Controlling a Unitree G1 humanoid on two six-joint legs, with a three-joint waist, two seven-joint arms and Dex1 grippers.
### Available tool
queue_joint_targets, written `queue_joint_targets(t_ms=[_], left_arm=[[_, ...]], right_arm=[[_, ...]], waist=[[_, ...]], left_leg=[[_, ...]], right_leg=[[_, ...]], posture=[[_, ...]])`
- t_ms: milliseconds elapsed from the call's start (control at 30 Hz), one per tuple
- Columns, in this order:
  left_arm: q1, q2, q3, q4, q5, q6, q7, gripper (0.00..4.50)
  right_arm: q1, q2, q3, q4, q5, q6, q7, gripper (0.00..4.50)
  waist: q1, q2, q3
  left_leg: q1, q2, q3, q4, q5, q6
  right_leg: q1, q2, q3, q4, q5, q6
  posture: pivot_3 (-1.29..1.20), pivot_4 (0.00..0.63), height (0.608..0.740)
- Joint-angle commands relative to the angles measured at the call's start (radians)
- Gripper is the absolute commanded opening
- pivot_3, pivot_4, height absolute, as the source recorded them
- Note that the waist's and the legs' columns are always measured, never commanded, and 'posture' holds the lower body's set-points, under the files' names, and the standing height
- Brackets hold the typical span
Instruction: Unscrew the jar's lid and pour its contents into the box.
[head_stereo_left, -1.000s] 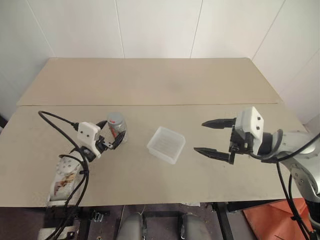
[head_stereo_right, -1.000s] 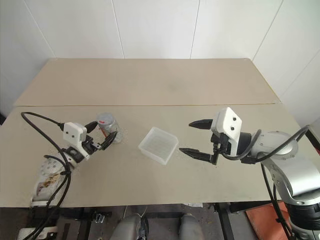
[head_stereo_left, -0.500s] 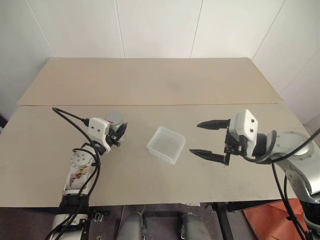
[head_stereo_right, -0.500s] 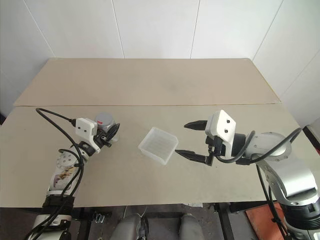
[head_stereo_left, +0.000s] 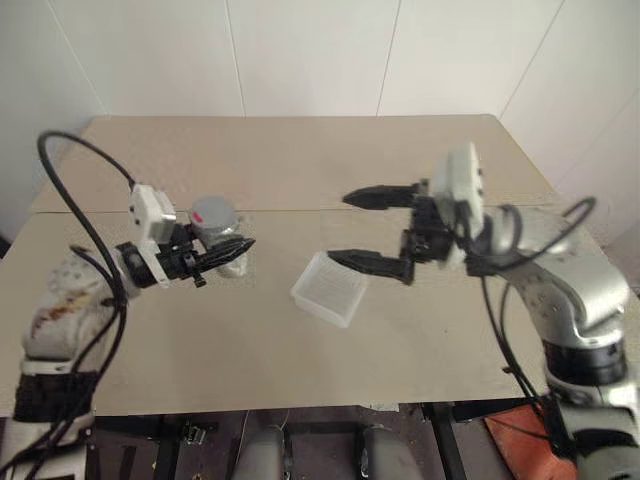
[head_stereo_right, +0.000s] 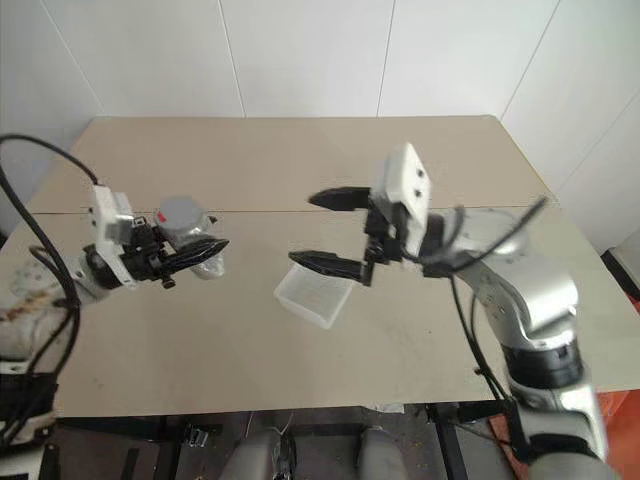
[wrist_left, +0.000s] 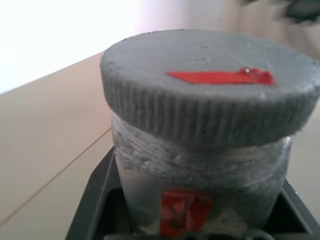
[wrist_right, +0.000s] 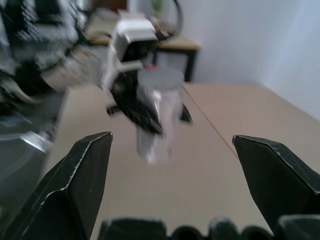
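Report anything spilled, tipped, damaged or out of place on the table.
Nothing stands out. The jar is upright in the left gripper with its lid on, nothing has spilled, and the box sits flat on the table.

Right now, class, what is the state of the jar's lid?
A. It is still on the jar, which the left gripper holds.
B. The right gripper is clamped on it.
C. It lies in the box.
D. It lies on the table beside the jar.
A: the lid sits on the jar, gripped in the left gripper; the right gripper stands open and apart, above the box.
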Motion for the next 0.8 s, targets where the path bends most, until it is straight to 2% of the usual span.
queue_joint_targets(t_ms=[33,367,800], left_arm=[[-0.089,-0.051,-0.073,0.072,0.000,-0.006,-0.079,1.95],[-0.292,-0.201,-0.200,0.300,0.094,-0.100,-0.210,1.95],[-0.312,-0.227,-0.209,0.343,0.160,-0.172,-0.271,1.95]], right_arm=[[-0.080,0.064,0.014,0.012,0.037,0.075,-0.067,4.50],[-0.121,0.148,0.110,0.074,-0.101,0.079,-0.162,4.50],[-0.140,0.188,0.096,0.140,-0.115,0.094,-0.160,4.50]], waist=[[0.005,0.000,0.000],[0.003,0.000,0.000],[-0.011,0.000,0.000]], left_leg=[[0.000,0.000,0.000,0.000,0.000,0.000],[-0.006,-0.001,0.001,0.000,0.000,0.001],[-0.006,0.000,-0.002,0.000,0.000,0.001]], right_leg=[[0.000,0.000,-0.001,0.000,0.000,0.000],[-0.001,0.000,-0.005,0.000,0.000,0.001],[-0.001,0.000,-0.005,0.001,0.000,0.001]], posture=[[0.00,0.150,0.740],[0.00,0.150,0.740],[0.00,0.150,0.740]])
